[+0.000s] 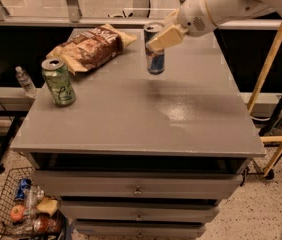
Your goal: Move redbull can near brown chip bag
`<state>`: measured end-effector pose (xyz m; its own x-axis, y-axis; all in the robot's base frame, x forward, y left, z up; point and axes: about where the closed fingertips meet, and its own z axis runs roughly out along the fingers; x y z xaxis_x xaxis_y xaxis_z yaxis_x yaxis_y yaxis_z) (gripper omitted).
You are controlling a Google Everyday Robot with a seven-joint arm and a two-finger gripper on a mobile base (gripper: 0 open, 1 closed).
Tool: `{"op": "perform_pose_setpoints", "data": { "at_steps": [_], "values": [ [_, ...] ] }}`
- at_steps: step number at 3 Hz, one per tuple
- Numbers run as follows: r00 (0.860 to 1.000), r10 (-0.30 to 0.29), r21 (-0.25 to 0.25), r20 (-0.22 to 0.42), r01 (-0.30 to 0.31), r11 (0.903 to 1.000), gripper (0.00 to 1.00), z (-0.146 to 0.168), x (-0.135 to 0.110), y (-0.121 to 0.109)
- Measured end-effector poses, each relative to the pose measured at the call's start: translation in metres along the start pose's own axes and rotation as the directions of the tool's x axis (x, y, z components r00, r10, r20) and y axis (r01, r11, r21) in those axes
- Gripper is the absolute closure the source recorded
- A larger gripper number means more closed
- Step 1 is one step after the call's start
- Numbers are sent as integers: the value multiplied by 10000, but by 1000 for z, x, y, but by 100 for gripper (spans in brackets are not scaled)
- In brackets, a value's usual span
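Where the white arm reaches in from the upper right, the gripper is seen over the rear middle of the grey table, clamped on the redbull can. One tan finger is laid across the upper front of the can, just under its silver top; the other finger is hidden behind the can. The can is held upright, its blue and silver lower half hanging clear below the finger. Its base hangs above the tabletop.

The bag is found to the left of the redbull can, lying flat near the rear left corner of the table, with its long side slanted from front left to rear right. Its nearest tan edge is close to the can, but a strip of bare tabletop is seen between them, so the two are apart. No part of the gripper touches the bag.

A green can is stood upright near the left edge of the table, in front of the bag and just beside its front corner, well apart from the gripper. Drawers are seen below the tabletop. On the floor at the lower left a wire basket is filled with mixed items, and a clear bottle is stood on a low shelf left of the table.
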<state>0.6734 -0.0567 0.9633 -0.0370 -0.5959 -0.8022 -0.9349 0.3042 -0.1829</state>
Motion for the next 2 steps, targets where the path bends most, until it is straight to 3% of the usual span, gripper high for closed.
{"op": "perform_pose_setpoints", "data": {
  "at_steps": [1, 2],
  "values": [
    [9987, -291, -21, 426, 293, 9996, 100, 38, -29, -24],
    [9968, -101, 334, 795, 74, 9994, 100, 69, -50, -32]
  ]
}}
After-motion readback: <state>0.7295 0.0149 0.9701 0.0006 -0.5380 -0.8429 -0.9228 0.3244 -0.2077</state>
